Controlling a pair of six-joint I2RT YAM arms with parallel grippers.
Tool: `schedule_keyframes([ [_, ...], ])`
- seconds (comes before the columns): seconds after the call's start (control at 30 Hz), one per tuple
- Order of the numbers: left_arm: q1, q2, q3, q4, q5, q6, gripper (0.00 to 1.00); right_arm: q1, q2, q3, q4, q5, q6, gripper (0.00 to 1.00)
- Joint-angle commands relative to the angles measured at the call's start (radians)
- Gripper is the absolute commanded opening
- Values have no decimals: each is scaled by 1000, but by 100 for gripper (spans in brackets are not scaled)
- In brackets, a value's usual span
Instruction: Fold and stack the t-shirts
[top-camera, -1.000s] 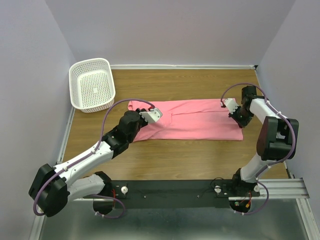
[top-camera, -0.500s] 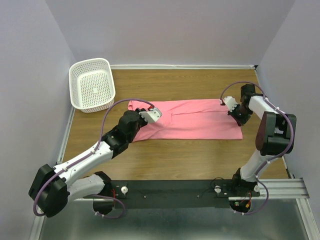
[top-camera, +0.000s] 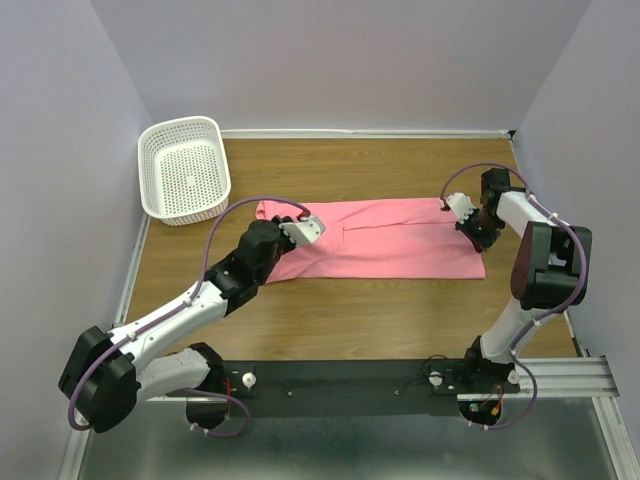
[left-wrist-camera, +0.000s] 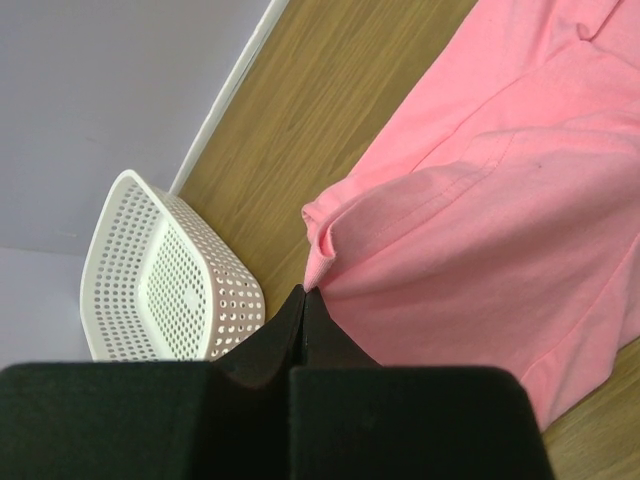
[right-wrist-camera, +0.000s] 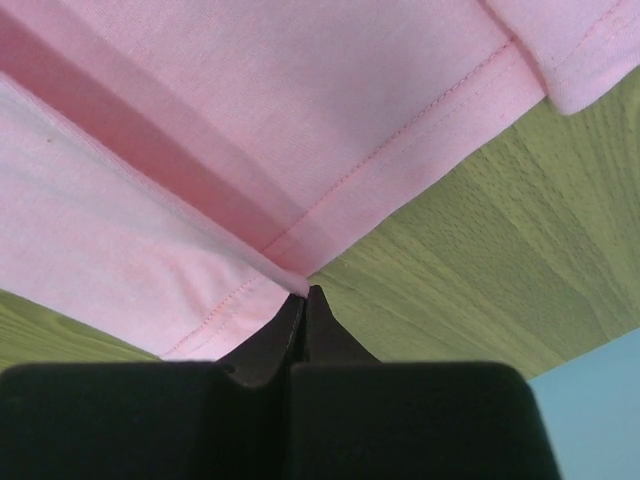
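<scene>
One salmon-pink t-shirt (top-camera: 390, 240) lies folded into a long band across the middle of the wooden table. My left gripper (top-camera: 292, 238) is raised over its left end. In the left wrist view that gripper (left-wrist-camera: 304, 292) is shut, with a bunched fold of the t-shirt (left-wrist-camera: 500, 200) pinched at its tips. My right gripper (top-camera: 468, 232) is at the shirt's right end. Seen from the right wrist, the right gripper (right-wrist-camera: 307, 290) is shut on the stitched hem of the t-shirt (right-wrist-camera: 250, 120), right at the cloth's edge.
A white perforated basket (top-camera: 180, 125) stands at the back left corner, holding nothing; from the left wrist the basket (left-wrist-camera: 150, 280) shows just beyond the shirt's left end. Walls close the table on three sides. Bare wood (top-camera: 380, 320) lies between shirt and arm bases.
The right arm has shifted slightly, drawing the shirt's right end in a little. The left arm and its grip look unchanged.
</scene>
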Motion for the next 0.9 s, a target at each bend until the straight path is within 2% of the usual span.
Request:
schedule_keyframes([
  [0.0, 9, 21, 40, 24, 28, 16, 0, -11, 23, 34, 13, -23, 17, 4],
  [0.1, 11, 44, 58, 24, 35, 36, 0, -9, 15, 41, 13, -31, 29, 19],
  [0.13, 11, 61, 64, 24, 37, 45, 0, -11, 3, 45, 15, -43, 34, 34],
  [0.23, 11, 107, 92, 24, 49, 86, 0, -11, -22, 59, 15, -69, 66, 41],
  [0.33, 12, 162, 125, 22, 65, 122, 0, -11, -68, 62, 15, -116, 98, 46],
  [0.53, 14, 256, 184, 27, 98, 209, 0, -11, -167, 24, 13, -225, 132, 48],
  [0.87, 29, 348, 205, 111, 173, 314, 0, -11, -195, -38, 18, -258, 123, 49],
])
